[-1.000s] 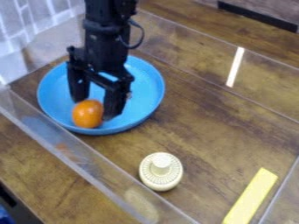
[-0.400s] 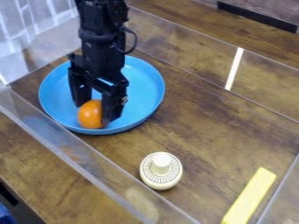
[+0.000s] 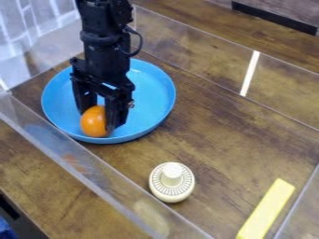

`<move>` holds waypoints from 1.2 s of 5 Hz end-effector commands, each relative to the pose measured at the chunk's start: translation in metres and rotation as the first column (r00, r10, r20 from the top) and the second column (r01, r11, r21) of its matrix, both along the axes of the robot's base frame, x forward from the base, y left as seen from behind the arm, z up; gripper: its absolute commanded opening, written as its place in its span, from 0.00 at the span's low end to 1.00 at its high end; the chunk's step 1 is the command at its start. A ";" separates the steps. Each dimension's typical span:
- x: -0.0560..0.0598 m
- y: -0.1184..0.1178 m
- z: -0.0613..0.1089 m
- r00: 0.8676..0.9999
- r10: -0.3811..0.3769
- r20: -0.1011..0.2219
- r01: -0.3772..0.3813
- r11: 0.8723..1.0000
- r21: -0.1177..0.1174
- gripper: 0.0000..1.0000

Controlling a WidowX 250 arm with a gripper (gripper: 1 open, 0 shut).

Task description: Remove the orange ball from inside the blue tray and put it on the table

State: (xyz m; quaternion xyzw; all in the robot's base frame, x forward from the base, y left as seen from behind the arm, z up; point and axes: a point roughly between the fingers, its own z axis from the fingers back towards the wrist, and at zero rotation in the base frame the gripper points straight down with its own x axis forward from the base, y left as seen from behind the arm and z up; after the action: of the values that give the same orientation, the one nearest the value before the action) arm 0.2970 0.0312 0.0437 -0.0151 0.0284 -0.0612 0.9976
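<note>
Straddling small glossy orange ball point(image 3: 93, 121) | black gripper point(image 3: 103, 122) newly clenched on it, lower than before | ball sits near-left in round blue plastic tray point(image 3: 152, 89) | lift next.

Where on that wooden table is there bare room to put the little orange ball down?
Bare wood lies right of the round blue plastic tray, above the cream ribbed knob and flat yellow block. The near-left corner by the clear wall is tight.

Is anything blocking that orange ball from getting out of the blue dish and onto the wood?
Only the blue tray's raised rim. The end effector straddles the orange ball, and bare table lies beside it.
</note>
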 end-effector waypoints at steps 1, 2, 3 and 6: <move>0.006 0.008 0.011 0.999 0.031 0.041 -0.031 0.999 -0.007 0.00; 0.007 0.008 0.012 0.998 0.039 0.043 -0.038 0.999 -0.015 0.00; 0.008 0.008 0.013 0.998 0.045 0.043 -0.044 0.999 -0.022 0.00; 0.011 0.006 0.016 0.997 0.063 0.039 -0.061 0.997 -0.052 0.00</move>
State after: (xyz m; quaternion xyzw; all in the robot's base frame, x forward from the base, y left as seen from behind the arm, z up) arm 0.2979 0.0294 0.0465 -0.0440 0.0324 -0.0411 0.9977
